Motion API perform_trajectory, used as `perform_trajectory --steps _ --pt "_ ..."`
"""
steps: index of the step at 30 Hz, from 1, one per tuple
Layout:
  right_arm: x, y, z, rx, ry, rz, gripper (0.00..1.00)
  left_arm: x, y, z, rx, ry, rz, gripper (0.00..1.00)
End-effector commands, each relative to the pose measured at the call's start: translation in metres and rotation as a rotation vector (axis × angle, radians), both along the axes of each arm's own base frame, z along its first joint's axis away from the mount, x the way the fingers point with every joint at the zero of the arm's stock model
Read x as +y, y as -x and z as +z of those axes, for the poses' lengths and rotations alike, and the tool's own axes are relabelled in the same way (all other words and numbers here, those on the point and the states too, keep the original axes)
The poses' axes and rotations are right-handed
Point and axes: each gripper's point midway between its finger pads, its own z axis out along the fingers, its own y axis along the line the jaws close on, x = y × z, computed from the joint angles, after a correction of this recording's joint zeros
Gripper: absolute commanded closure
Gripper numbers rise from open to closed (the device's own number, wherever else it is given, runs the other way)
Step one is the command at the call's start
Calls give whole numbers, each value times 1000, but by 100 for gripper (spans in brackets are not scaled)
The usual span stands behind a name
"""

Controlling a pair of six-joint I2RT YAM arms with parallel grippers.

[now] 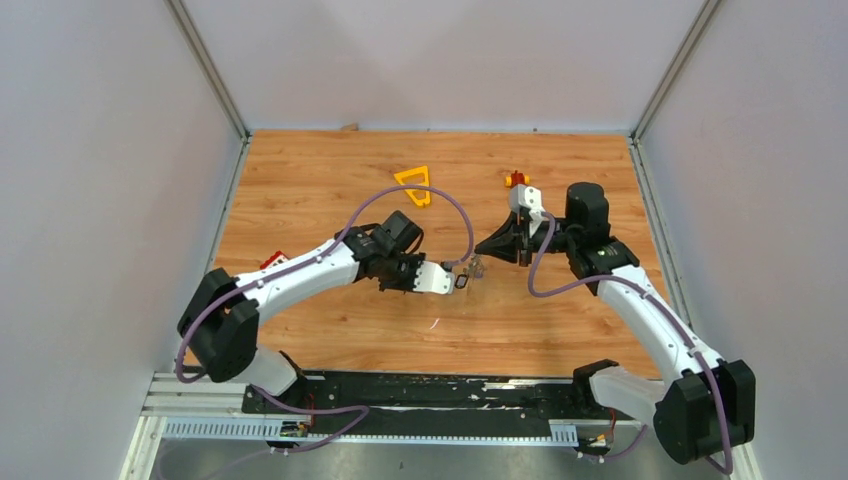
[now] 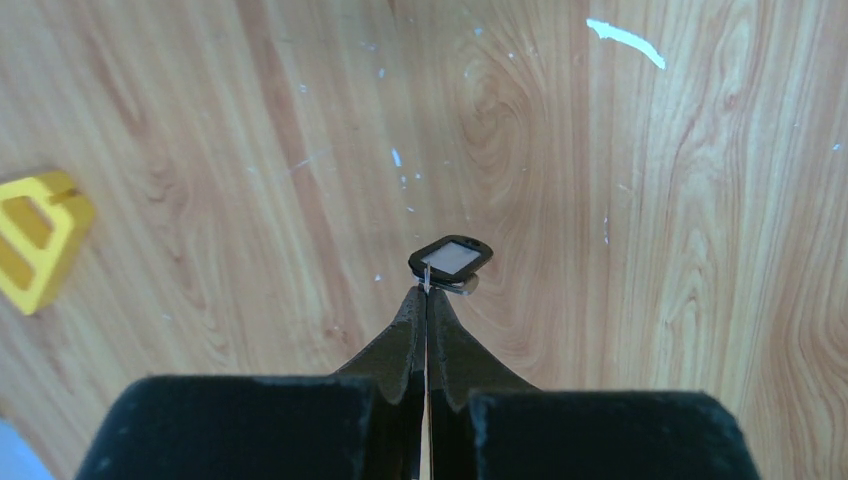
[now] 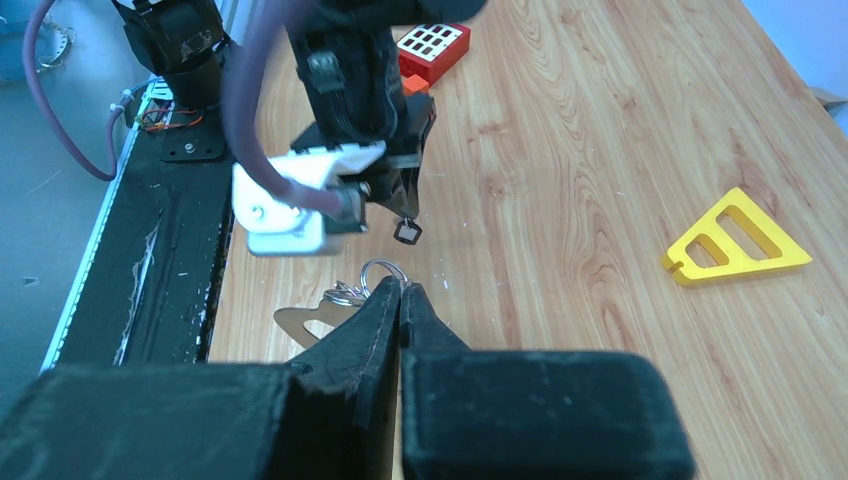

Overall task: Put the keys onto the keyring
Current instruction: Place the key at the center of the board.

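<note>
From above, the left gripper (image 1: 458,281) and right gripper (image 1: 484,258) meet nearly tip to tip; the left wrist view shows the left clenched on 1 black-tagged key (image 2: 452,258); the right wrist view shows the right clamped on the keyring (image 3: 383,270), that key hanging near it, seemingly not yet threaded.

black-tagged key (image 2: 452,258) dangling, silver keyring (image 3: 383,271) pinched upright

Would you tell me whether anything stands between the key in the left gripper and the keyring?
Nothing visible does. The key hangs from the left gripper, and only open air separates it from the keyring pinched in the right gripper.
</note>
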Motion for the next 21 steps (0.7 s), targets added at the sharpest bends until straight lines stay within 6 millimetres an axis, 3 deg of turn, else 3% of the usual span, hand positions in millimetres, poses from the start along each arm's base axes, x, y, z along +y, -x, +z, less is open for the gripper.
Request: perform_trajectory --steps 1,7,12,14,18,21 --pt "-7 7 12 -49 -20 20 100 0 -8 -19 28 -58 29 99" --pt "-19 10 9 -73 5 -12 100 -13 -7 -43 125 -72 38 91" --pt "-27 11 6 -70 11 -32 100 -21 5 -35 136 1 -49 75" --pt "-28 11 7 -67 6 -29 100 -23 6 -23 112 50 -68 66" --pt "-26 20 9 -52 -20 30 100 -32 3 22 50 199 -91 43" --pt "-22 30 12 -33 -50 102 100 -48 3 63 9 363 -115 39"
